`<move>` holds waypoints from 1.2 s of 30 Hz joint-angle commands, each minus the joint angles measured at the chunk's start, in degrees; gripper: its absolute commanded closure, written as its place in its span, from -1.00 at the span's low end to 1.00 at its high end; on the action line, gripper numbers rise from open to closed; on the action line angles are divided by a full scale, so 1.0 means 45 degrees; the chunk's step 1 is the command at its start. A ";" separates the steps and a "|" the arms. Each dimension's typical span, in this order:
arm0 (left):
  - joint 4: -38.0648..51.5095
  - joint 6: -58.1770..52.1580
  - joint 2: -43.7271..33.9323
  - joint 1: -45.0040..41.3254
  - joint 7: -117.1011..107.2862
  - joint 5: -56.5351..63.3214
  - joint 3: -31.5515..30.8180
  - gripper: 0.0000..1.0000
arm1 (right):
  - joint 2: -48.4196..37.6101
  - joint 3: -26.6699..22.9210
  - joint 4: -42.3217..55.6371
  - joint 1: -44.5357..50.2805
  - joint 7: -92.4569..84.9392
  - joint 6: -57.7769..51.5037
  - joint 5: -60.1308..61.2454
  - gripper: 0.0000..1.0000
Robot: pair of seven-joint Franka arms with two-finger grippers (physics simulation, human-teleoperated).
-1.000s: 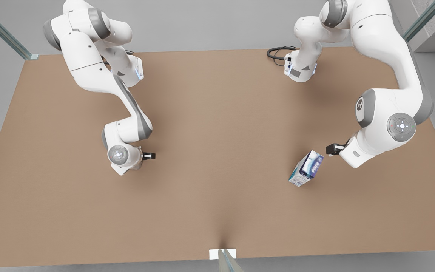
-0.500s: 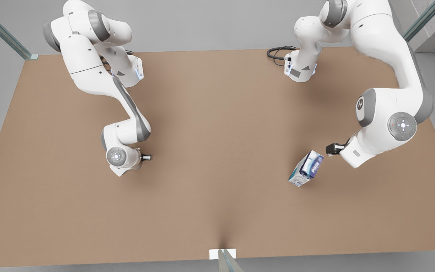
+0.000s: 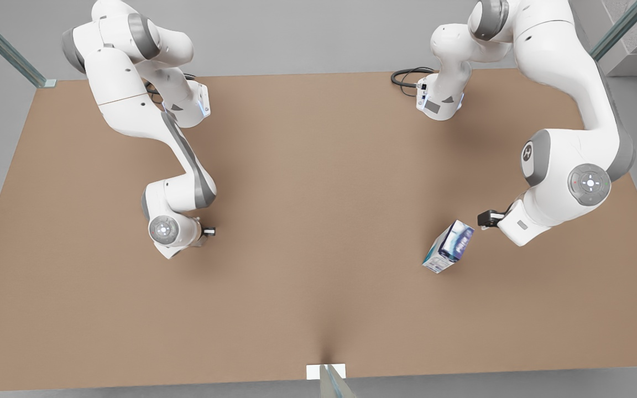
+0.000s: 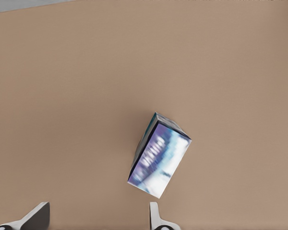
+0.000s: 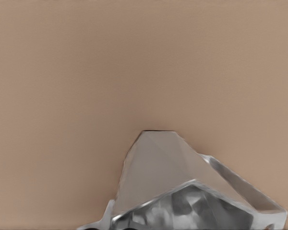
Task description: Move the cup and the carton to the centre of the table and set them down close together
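Left gripper (image 3: 487, 217) hovering just beside the carton (image 3: 448, 247), off its far corner, toward the table (image 3: 318, 138) edge on the front view's right. Spread wide in the left wrist view, both fingers (image 4: 156, 218) apart and empty, with the carton (image 4: 159, 154) ahead of them and untouched. Standing on the tabletop, turned askew to the table's edges, well short of the centre.

Right gripper (image 3: 208, 231) low over the table's other half, on the front view's left, about as far from the centre as the carton. Seen from the right wrist camera, the silvery faceted cup (image 5: 182, 191) right up against the gripper. Cannot tell whether clenched on it or merely poised over it. Cannot tell either whether resting on the table (image 5: 144, 62) or lifted.

Judged as the pick-up step for both things, with neither yet brought to the centre. Next, probably: line up the left gripper square across the carton's narrower sides, descend, close, lift. For the cup, confirm a firm hold first, then carry inward and set down near the carton without knocking it over.
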 commanded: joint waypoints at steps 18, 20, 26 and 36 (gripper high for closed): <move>0.0000 0.0039 0.0019 0.0020 0.0039 -0.0019 0.0137 -1.00 | 0.0195 0.0938 0.2704 0.1132 0.0221 -0.0170 0.1176 0.57; 0.0000 0.0117 0.0019 0.0020 0.0039 -0.0019 0.0156 -1.00 | 0.0722 0.0919 0.3524 0.1718 0.0261 -0.0170 0.1332 0.57; 0.0000 0.0137 0.0038 0.0020 0.0039 -0.0019 0.0156 -1.00 | 0.2167 0.0821 0.6297 0.3301 0.0944 -0.0268 0.1332 0.57; -0.0019 0.0195 0.0077 0.0020 0.0039 0.0000 0.0156 -1.00 | 0.5449 -0.0117 1.0888 0.5527 0.1921 0.0083 0.1332 0.57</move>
